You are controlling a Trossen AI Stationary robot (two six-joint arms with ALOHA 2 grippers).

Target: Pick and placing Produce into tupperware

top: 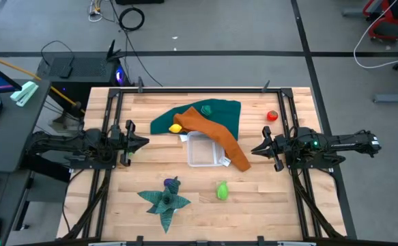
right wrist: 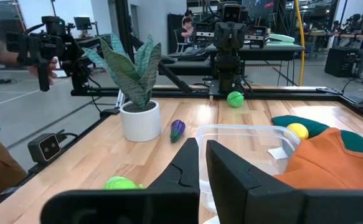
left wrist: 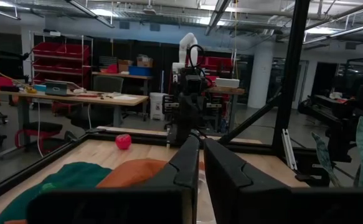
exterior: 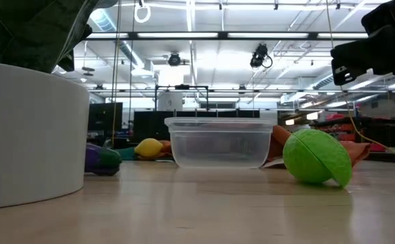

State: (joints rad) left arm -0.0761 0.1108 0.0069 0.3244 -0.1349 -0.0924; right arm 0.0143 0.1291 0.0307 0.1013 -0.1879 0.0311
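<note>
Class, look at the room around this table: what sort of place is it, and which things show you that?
Probably a robotics lab or workshop: workbenches with red storage bins, another white robot arm in the background, and exposed ceiling pipes and strip lights.

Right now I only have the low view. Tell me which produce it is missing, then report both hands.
Observer: A red produce piece lies near the table's far right corner, well apart from the tupperware.
Operator: Now the hands.
Observer: The left hand and right hand hover shut on opposite sides of the tupperware, each holding nothing.
Operator: Check the tupperware's right side.
Observer: The long orange cloth lies along that side, reaching from the teal cloth toward the right hand.
</note>
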